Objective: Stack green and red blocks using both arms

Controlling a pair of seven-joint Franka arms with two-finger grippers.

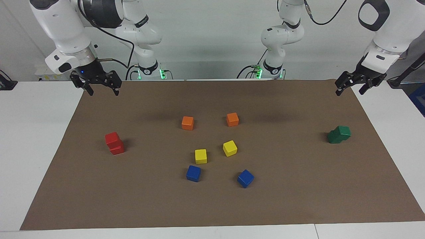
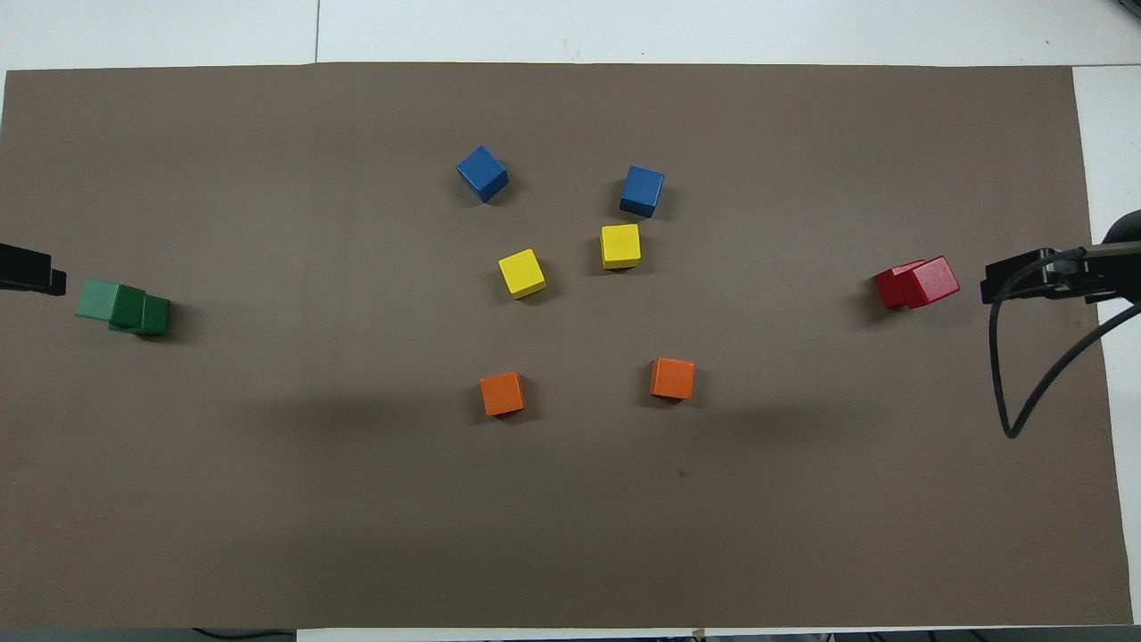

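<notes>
Jaws apart above brown mat [image 1: 212, 205]

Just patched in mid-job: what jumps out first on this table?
Two small stacks: red blocks at the right arm's end of the brown mat, green blocks at the left arm's end, both sitting askew. The right gripper and left gripper hang open above the mat's ends. Orange, yellow and blue cubes lie loose mid-mat.

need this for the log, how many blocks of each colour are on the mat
red blocks: 2, one stacked on the other
green blocks: 2, one stacked on the other
orange blocks: 2
yellow blocks: 2
blue blocks: 2
total: 10
</notes>
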